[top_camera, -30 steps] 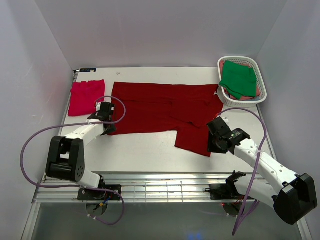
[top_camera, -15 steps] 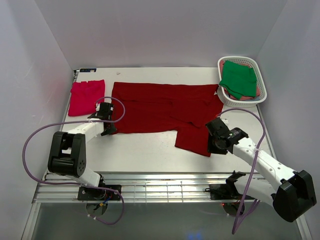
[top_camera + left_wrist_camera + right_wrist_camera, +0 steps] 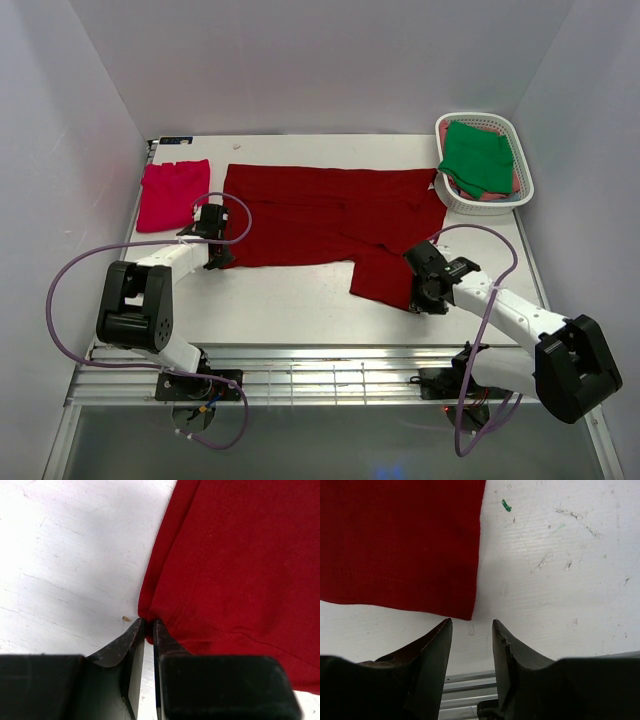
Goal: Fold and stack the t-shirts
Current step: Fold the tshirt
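Gripping both near corners evenly is what this step seems to call for: the dark red shirt [image 3: 320, 215] lies spread across the middle of the bench [image 3: 280, 300], and lifting it for a fold works best with matching holds on each side. The left end effector [image 3: 148, 625] pinches the shirt's near left corner, its jaws almost together with a sliver of hem between the tips. That bite looks shallow, so I would pull gently to avoid slipping off. The right end effector [image 3: 471, 621] is open and low over the bench, its jaws standing either side of the shirt's near right corner but just short of it. It should slide forward until the cloth sits well between the jaws before closing, catching both layers. The pinkish-red shirt [image 3: 172, 192] lies flat at the far left, apart from the dark one, and the green shirt [image 3: 478, 155] sits in the white basket [image 3: 525, 185] at the far right. How much cloth the left jaws really hold, and whether both layers, cannot be seen from the wrist view. The shirt's right side lies mostly flat, with a sleeve sticking out toward the front, and what lies under the green shirt is hard to make out
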Controlling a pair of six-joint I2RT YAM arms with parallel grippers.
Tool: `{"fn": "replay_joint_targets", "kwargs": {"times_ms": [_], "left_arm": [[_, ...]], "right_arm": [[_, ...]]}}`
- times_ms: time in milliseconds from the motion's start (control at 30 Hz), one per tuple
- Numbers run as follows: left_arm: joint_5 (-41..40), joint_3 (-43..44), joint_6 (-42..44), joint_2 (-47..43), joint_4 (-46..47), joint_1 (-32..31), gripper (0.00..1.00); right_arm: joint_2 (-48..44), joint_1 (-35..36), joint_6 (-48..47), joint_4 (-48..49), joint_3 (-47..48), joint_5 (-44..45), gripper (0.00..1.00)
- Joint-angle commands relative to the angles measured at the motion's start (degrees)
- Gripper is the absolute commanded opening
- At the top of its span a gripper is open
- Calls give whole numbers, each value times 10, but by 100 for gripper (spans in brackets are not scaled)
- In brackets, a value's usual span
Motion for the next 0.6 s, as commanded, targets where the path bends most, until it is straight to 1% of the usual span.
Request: {"fn": "replay_joint_targets", "kwargs": {"times_ms": [0, 433, 500, 533, 567], "left_arm": [[-9, -4, 6, 17, -23, 3, 22], [-12, -2, 8, 21, -28, 3, 22], [-11, -1, 8, 21, -28, 3, 22], [-11, -2, 8, 21, -28, 3, 22], [-10, 0, 9, 21, -28, 3, 21]], "right_arm": [[3, 3, 8, 42, 0, 4, 44], [70, 4, 8, 71, -10, 11, 43], [71, 3, 8, 73, -16, 13, 41], [72, 3, 8, 74, -18, 15, 34], [72, 4, 7, 74, -22, 15, 29]]}}
